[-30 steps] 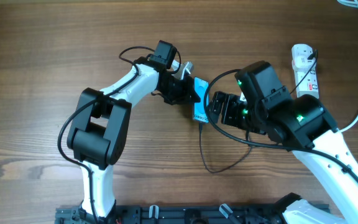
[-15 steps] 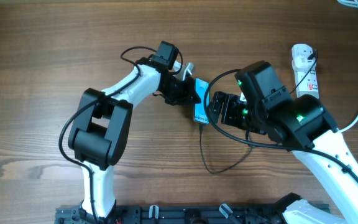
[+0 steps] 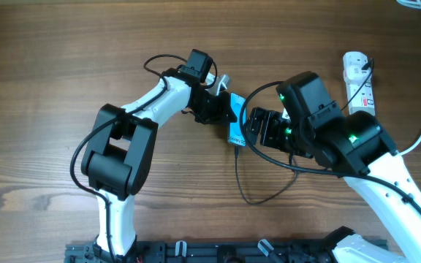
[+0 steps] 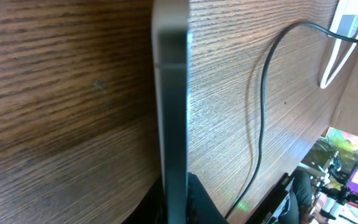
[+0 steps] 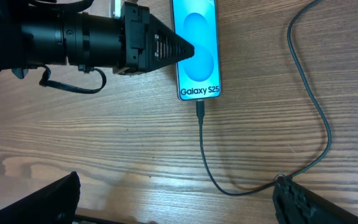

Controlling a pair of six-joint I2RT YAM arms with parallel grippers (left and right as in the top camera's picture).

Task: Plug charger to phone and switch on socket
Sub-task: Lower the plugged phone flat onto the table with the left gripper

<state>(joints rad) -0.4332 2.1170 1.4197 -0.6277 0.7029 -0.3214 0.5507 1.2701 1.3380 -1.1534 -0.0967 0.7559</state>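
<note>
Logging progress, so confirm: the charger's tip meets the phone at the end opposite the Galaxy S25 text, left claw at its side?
No. The right wrist view shows the charger tip at the phone end bearing the Galaxy S25 text; the left claw is at its side.

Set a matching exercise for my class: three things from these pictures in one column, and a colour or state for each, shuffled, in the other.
Column one
1. phone
2. charger
3. socket

Column two
A. white, with a black plug in it
B. thin, black and looping
C. tilted on its long edge, cyan screen showing

Pairs: 1-C, 2-B, 3-A
</note>
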